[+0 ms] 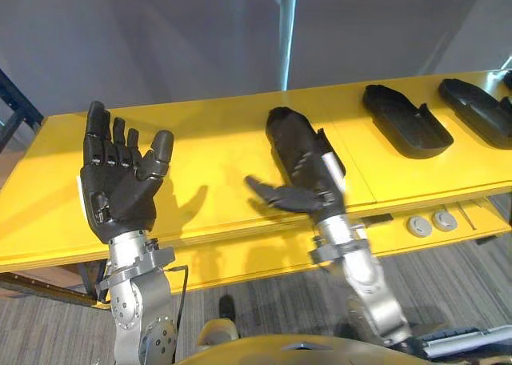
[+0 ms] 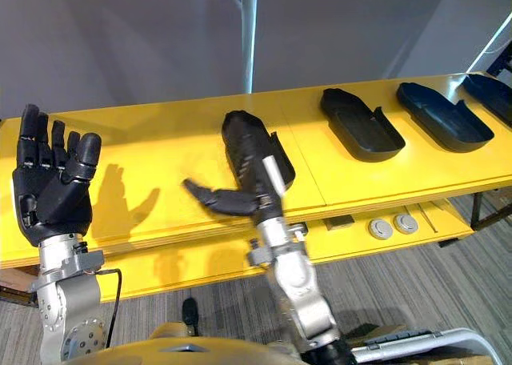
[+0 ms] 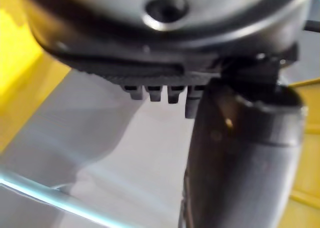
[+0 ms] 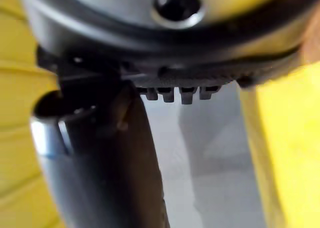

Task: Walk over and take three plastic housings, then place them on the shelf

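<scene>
Three black plastic housings lie in a row on the yellow table (image 1: 200,141): the nearest housing (image 1: 290,129) at the middle, a second housing (image 1: 406,118) to its right, and a third housing (image 1: 478,109) at the far right. My right hand (image 1: 308,195) is in the air, well above the nearest housing. Its fingers are straight and reach over the housing, and its thumb is spread to the left. The fingers do not touch the housing. My left hand (image 1: 120,189) is raised over the table's left part, palm toward the camera, fingers upright and empty.
A fourth black housing (image 2: 490,89) shows at the table's far right end. Two round grey discs (image 1: 430,222) sit on a lower yellow ledge under the table's front edge. A grey wall stands behind the table, and striped carpet lies below.
</scene>
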Motion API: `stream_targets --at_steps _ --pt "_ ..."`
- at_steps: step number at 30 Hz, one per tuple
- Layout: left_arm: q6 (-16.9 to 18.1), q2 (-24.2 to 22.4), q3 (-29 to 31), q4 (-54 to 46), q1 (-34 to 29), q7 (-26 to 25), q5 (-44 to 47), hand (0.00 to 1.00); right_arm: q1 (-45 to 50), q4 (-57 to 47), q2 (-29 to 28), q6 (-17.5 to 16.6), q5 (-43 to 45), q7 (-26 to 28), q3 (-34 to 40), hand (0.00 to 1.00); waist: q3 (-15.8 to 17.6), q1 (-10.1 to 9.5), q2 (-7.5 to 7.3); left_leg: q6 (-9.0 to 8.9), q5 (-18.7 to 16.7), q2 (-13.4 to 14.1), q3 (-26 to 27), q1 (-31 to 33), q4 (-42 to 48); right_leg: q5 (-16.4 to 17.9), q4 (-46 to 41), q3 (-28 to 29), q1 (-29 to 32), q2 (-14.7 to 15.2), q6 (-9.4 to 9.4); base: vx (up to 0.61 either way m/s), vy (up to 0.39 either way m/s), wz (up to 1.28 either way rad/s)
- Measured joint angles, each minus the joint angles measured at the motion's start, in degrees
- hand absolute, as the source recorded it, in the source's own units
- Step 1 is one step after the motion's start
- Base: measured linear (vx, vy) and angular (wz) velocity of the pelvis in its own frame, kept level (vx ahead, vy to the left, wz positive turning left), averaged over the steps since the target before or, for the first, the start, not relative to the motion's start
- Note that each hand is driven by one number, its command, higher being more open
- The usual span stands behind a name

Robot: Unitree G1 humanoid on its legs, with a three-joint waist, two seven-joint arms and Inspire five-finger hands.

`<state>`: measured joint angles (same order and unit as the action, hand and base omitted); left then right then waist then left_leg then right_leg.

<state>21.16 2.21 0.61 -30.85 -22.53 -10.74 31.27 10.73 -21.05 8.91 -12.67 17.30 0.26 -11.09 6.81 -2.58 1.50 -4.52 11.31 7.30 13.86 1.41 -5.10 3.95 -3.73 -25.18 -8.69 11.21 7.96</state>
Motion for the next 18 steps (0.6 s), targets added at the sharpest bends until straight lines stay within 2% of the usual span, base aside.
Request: stream_targets --at_steps 2,4,7,12,18 --pt "0.0 0.0 0.4 0.0 -0.9 0.1 0.2 1.00 1.8 -2.0 -0.2 -1.4 1.3 0.2 4.9 1.00 0.0 0.41 -0.03 0.16 -0.2 0.2 0.6 0.0 0.0 0.0 0.0 0.6 0.5 0.0 -0.04 0.00 -0.010 -0.22" --pt "0.1 0.0 0.4 0.0 -2.4 0.2 1.0 1.00 3.9 -2.8 -0.1 -3.0 1.1 -0.9 11.0 1.00 0.1 2.09 0.00 -0.06 -0.3 0.3 1.6 0.0 0.0 -0.1 0.0 1.7 1.2 -0.1 -0.04 0.02 -0.014 -0.24" --pt "0.0 0.0 -1.1 0.0 -2.3 0.7 2.3 1.00 7.2 -2.8 -0.1 -2.7 1.1 -0.7 12.3 1.00 0.1 4.07 0.11 -0.05 -0.3 0.7 3.0 -0.2 0.0 -0.6 -0.1 3.1 1.8 -0.3 0.24 0.05 -0.025 -0.25" --pt "-0.2 0.0 -3.5 0.0 -0.3 1.4 2.6 1.00 6.8 -1.1 0.5 0.5 1.7 -0.2 12.1 1.00 0.3 4.29 0.16 -0.15 -0.4 1.1 3.7 -0.8 0.2 -0.7 -0.2 3.8 1.7 -0.5 0.13 0.04 -0.027 -0.09" --pt "-0.5 0.1 -4.3 2.1 2.7 1.0 3.4 1.00 1.5 7.0 2.8 5.7 3.9 3.3 11.8 1.00 2.5 4.09 0.99 -0.06 -0.3 1.1 2.9 -0.3 0.1 -0.6 -0.3 3.1 1.6 -0.7 0.10 -0.02 -0.009 0.06"
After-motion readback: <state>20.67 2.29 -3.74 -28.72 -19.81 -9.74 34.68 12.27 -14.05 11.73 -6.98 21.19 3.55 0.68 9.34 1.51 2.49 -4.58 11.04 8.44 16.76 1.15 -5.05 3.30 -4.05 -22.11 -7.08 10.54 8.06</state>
